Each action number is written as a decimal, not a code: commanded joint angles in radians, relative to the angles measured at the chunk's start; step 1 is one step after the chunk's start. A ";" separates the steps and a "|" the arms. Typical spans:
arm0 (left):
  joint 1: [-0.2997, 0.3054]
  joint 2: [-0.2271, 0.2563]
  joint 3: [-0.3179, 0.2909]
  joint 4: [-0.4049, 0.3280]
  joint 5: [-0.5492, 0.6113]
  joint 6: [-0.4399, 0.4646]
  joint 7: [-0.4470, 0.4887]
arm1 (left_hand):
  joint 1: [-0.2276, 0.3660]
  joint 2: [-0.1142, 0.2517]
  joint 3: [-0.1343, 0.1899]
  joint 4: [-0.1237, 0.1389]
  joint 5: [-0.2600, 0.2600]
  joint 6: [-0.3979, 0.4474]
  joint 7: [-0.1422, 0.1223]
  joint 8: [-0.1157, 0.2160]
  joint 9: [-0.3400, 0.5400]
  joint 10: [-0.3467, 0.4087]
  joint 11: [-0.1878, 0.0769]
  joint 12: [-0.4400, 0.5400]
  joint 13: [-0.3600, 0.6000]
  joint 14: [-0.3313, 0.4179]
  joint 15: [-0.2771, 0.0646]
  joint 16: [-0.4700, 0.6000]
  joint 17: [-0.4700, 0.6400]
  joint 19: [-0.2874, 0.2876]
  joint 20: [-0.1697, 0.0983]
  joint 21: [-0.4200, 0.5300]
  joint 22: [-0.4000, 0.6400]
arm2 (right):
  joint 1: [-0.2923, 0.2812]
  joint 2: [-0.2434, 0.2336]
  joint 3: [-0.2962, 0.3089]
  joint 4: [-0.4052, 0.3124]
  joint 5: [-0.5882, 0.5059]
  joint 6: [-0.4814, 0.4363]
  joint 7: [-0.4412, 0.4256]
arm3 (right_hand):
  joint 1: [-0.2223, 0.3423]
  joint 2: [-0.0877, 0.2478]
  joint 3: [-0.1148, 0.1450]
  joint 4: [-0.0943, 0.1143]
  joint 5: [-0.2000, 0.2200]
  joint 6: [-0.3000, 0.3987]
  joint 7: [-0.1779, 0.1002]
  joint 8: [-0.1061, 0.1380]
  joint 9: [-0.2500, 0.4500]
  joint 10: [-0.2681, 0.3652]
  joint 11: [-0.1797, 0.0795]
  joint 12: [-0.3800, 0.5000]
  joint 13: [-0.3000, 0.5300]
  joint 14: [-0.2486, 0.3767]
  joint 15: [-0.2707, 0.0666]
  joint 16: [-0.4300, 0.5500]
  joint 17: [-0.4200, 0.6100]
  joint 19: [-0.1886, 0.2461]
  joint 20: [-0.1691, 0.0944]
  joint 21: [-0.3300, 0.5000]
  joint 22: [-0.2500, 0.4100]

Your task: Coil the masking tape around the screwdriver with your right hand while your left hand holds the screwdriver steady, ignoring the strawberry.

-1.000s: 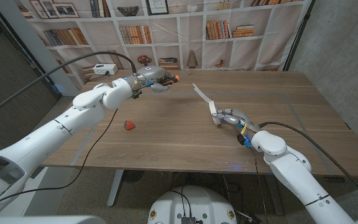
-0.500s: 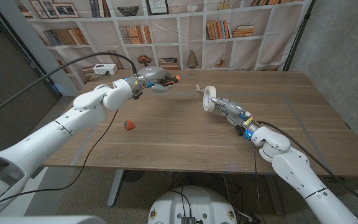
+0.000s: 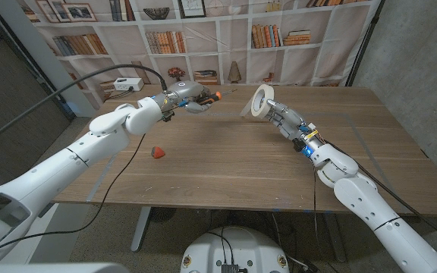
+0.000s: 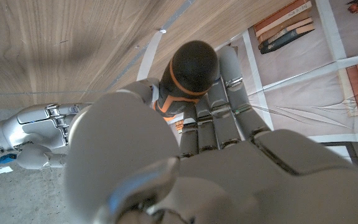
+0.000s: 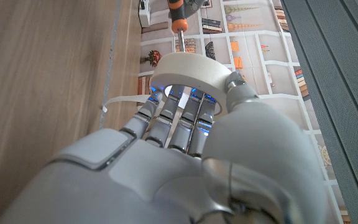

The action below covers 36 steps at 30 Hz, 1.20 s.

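My left hand (image 3: 188, 98) grips the screwdriver (image 3: 215, 95) by its black and orange handle, above the table's back left, with the shaft pointing to the right. From the left wrist view I look at the handle's round butt (image 4: 191, 65) sticking out of that hand (image 4: 229, 155). My right hand (image 3: 285, 120) holds the roll of masking tape (image 3: 262, 100) in the air, just right of the shaft's tip. In the right wrist view the roll (image 5: 191, 68) sits on the fingertips, the screwdriver (image 5: 180, 22) lies just beyond it, and a loose strip of tape (image 5: 114, 102) hangs free. The strawberry (image 3: 158, 152) lies on the table, left of centre.
The wooden table (image 3: 226, 167) spreads wide under both arms. A white box (image 3: 127, 83) stands at its back left corner. A backdrop printed with bookshelves (image 3: 279, 38) hangs behind the far edge.
My right hand has lifted the tape roll off the table and carried it up and back, close to the screwdriver's tip. The left hand and the screwdriver have stayed where they were.
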 commanded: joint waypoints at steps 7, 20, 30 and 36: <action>-0.003 -0.016 -0.021 0.040 -0.126 -0.087 -0.024 | 0.076 0.088 0.043 -0.002 0.007 0.217 -0.167 0.085 0.012 0.165 -0.200 0.006 0.009 0.177 -0.232 0.019 0.009 -0.005 -0.063 0.037 0.028 | 0.158 -0.053 -0.051 0.029 -0.043 0.033 -0.087 | 0.064 0.091 0.142 0.149 0.004 0.077 0.073 0.215 0.075 -0.006 -0.003 0.013 0.016 -0.003 -0.133 -0.004 0.013 0.000 -0.009 0.009 0.004; -0.064 -0.032 0.016 0.056 -0.181 -0.050 -0.196 | 0.073 0.086 0.032 -0.003 0.007 0.228 -0.162 0.085 0.012 0.175 -0.200 0.010 0.013 0.183 -0.230 0.053 0.022 0.004 -0.055 0.058 0.044 | 0.265 -0.051 -0.101 0.072 -0.093 0.024 -0.110 | 0.064 0.086 0.145 0.151 0.004 0.074 0.073 0.223 0.069 -0.011 -0.003 0.024 0.033 0.002 -0.136 -0.011 0.022 -0.001 -0.012 0.016 0.006; -0.128 -0.083 0.048 0.144 -0.234 -0.051 -0.269 | 0.075 0.096 0.022 -0.002 0.013 0.197 -0.169 0.096 0.052 0.170 -0.205 0.028 0.053 0.176 -0.226 0.125 0.029 -0.004 -0.041 0.125 0.120 | 0.301 -0.056 -0.126 0.081 -0.102 0.026 -0.084 | 0.065 0.085 0.148 0.152 0.003 0.071 0.072 0.229 0.063 -0.015 -0.005 0.032 0.046 0.002 -0.138 -0.019 0.027 -0.004 -0.015 0.020 0.006; -0.143 -0.116 0.049 0.202 -0.234 -0.105 -0.208 | 0.073 0.100 0.027 0.004 0.018 0.196 -0.161 0.095 0.051 0.159 -0.198 0.029 0.057 0.164 -0.227 0.148 0.026 -0.007 -0.045 0.114 0.109 | 0.280 -0.081 -0.126 0.049 -0.102 0.043 -0.058 | 0.065 0.084 0.148 0.153 0.002 0.069 0.071 0.232 0.060 -0.018 -0.006 0.036 0.052 0.002 -0.138 -0.023 0.031 -0.005 -0.015 0.023 0.006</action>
